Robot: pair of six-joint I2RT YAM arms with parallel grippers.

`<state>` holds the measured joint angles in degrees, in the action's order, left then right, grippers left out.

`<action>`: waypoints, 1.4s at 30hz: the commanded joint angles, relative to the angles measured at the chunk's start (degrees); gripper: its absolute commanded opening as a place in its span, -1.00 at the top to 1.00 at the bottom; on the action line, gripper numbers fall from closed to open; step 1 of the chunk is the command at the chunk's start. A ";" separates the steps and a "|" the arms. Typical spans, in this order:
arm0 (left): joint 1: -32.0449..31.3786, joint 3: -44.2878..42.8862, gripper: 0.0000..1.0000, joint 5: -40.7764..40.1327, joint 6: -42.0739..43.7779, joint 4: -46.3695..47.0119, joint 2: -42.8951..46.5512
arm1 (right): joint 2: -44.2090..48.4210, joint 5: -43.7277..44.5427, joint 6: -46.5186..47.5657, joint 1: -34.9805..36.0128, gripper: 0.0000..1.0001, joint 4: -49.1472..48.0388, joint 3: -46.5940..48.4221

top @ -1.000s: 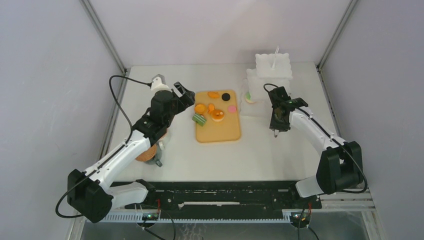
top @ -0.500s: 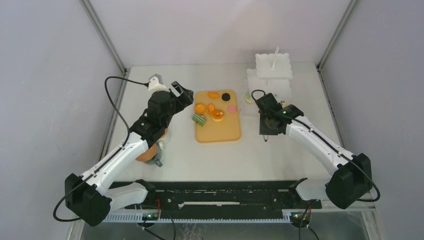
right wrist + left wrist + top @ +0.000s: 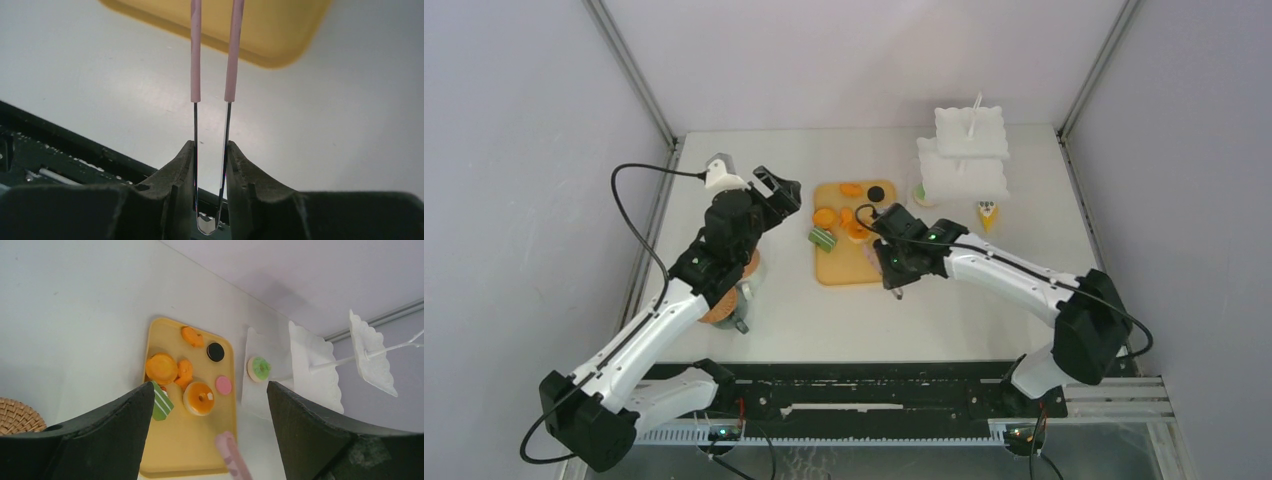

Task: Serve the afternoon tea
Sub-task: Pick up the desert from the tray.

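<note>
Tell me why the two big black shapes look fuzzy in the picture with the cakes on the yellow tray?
Left wrist view: those are the left claw's fingers, too near the lens to be sharp, while the tray and cakes beyond look clear. Right wrist view: the pink tongs are crisp, the right claw's fingers darker and softer. Top view: even light, only faint shadows.

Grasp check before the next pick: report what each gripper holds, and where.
Right gripper grips the pink tongs at their bare metal hinge end. Left gripper is open and empty.
</note>
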<state>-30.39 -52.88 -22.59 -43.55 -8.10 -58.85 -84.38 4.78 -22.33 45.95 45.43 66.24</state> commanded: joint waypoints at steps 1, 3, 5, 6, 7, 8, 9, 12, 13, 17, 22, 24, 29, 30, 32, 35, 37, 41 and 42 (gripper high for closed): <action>-0.29 2.32 -0.75 -2.15 -0.04 -0.87 2.94 | -3.81 -4.20 3.79 4.10 0.35 -5.35 6.61; -0.20 2.82 -0.75 -2.44 -0.04 -1.16 3.72 | -5.83 -4.97 4.48 5.23 0.35 -5.96 8.02; -0.23 3.14 -0.75 -2.65 -0.04 -1.60 4.25 | -7.64 -5.94 4.72 5.92 0.35 -6.43 9.24; -0.22 3.32 -0.75 -2.65 -0.04 -1.69 4.51 | -8.55 -6.45 4.97 6.24 0.35 -6.61 9.82; -0.20 3.56 -0.76 -2.70 -0.04 -1.81 4.65 | -9.58 -6.60 5.08 6.53 0.35 -6.74 10.18; -0.19 3.71 -0.76 -2.68 -0.04 -1.90 4.77 | -10.25 -6.82 5.12 6.67 0.34 -6.76 10.43; -0.19 3.83 -0.76 -2.79 -0.04 -1.98 4.88 | -10.87 -7.06 5.16 6.83 0.34 -6.82 10.65; -0.13 4.10 -0.76 -3.05 0.11 -2.10 5.17 | -12.40 -7.62 5.22 6.89 0.32 -6.93 10.71; -0.11 4.15 -0.76 -3.03 0.21 -2.09 5.16 | -12.80 -7.64 5.27 6.93 0.32 -6.93 10.65; 0.37 4.09 -0.76 -3.01 0.31 -2.10 4.91 | -14.47 -7.76 5.58 6.86 0.29 -6.99 10.64; 0.77 3.85 -0.76 -2.64 0.22 -1.92 4.32 | -16.36 -7.18 6.10 6.33 0.27 -7.28 10.71; 0.86 3.91 -0.76 -2.55 0.22 -1.84 4.12 | -17.19 -6.90 6.15 5.76 0.26 -7.14 10.63; 1.03 4.06 -0.76 -2.42 0.12 -1.58 3.71 | -18.90 -7.03 6.42 4.22 0.25 -7.72 10.54; 1.04 4.02 -0.76 -2.38 0.13 -1.57 3.60 | -19.16 -7.27 6.50 3.90 0.25 -8.03 10.50; 1.04 4.02 -0.76 -2.37 0.13 -1.48 3.40 | -19.60 -7.76 6.62 3.28 0.24 -8.60 10.49; 1.08 3.95 -0.76 -2.33 0.13 -1.40 3.08 | -20.42 -8.53 6.92 2.34 0.24 -9.07 10.75; 1.12 3.93 -0.76 -2.29 0.13 -1.35 2.81 | -20.83 -9.14 7.15 1.85 0.23 -9.50 10.93; 1.20 3.88 -0.76 -2.20 0.13 -1.18 2.32 | -22.12 -10.64 7.83 1.07 0.22 -9.66 12.07; 1.21 3.85 -0.76 -2.20 0.13 -1.14 2.26 | -22.60 -11.08 8.09 0.92 0.21 -9.61 12.52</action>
<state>-29.56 -50.35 -24.45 -43.53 -10.90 -56.38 -106.13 -4.12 -16.27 47.55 38.04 75.22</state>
